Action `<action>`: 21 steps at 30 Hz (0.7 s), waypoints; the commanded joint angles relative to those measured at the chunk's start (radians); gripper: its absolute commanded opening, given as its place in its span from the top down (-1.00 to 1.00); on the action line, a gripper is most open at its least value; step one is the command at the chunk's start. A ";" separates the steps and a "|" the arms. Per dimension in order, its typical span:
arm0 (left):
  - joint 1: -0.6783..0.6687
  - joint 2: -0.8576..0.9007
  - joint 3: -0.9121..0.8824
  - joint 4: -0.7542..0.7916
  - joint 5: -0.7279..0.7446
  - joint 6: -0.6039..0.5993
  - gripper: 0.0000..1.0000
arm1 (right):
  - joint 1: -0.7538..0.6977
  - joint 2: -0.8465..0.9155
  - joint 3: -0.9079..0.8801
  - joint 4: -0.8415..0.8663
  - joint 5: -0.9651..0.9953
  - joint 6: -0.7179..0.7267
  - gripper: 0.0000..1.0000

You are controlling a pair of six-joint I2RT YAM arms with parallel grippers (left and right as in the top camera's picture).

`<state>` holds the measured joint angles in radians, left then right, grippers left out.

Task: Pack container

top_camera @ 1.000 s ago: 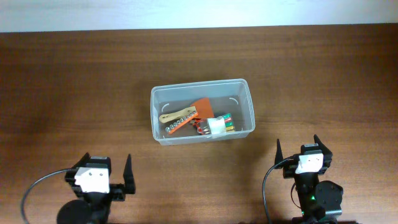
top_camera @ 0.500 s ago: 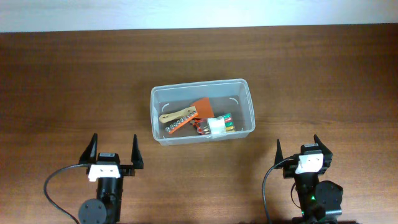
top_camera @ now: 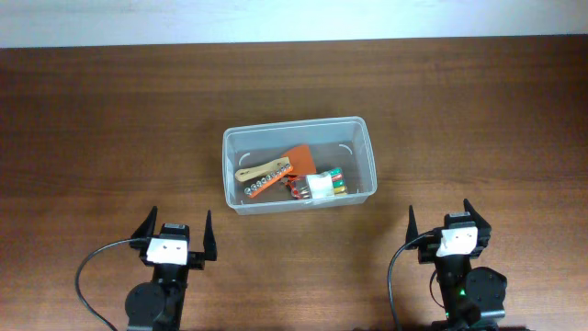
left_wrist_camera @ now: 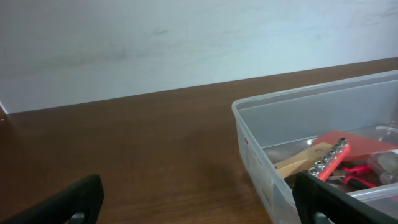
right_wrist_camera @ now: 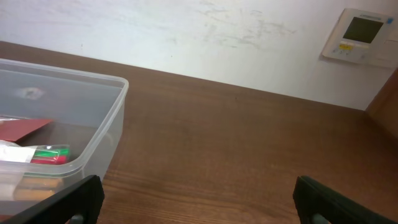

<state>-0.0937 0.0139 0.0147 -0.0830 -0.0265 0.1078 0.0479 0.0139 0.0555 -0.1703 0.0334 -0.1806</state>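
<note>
The clear plastic container [top_camera: 233,175] sits mid-table and holds an orange card [top_camera: 300,159], a wooden-handled tool [top_camera: 262,169], a red socket rail [top_camera: 265,185] and a pack of coloured bits [top_camera: 329,181]. It also shows in the left wrist view [left_wrist_camera: 255,146] and the right wrist view [right_wrist_camera: 109,134]. My left gripper [top_camera: 178,232] is open and empty, near the front edge, left of the container. My right gripper [top_camera: 440,217] is open and empty, at the front right. Both are apart from the container.
The brown wooden table [top_camera: 110,119] ends at a white wall [left_wrist_camera: 186,37] behind. A wall thermostat [right_wrist_camera: 360,34] shows in the right wrist view. Black cables [top_camera: 87,276] trail from both grippers.
My left arm has turned and shifted right, its fingers now pointing toward the back, past the container's left side. The right arm and the container's contents have not moved.
</note>
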 commanded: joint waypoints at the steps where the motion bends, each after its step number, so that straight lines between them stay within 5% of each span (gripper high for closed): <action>1: -0.002 -0.008 -0.006 -0.001 0.034 -0.018 -0.98 | 0.003 -0.008 -0.009 0.000 -0.002 0.002 -0.97; 21: -0.002 -0.008 -0.006 0.000 0.031 -0.063 -0.99 | 0.003 -0.008 -0.009 0.000 -0.002 0.002 -0.97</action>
<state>-0.0933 0.0139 0.0147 -0.0826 -0.0132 0.0589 0.0479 0.0139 0.0555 -0.1703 0.0334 -0.1818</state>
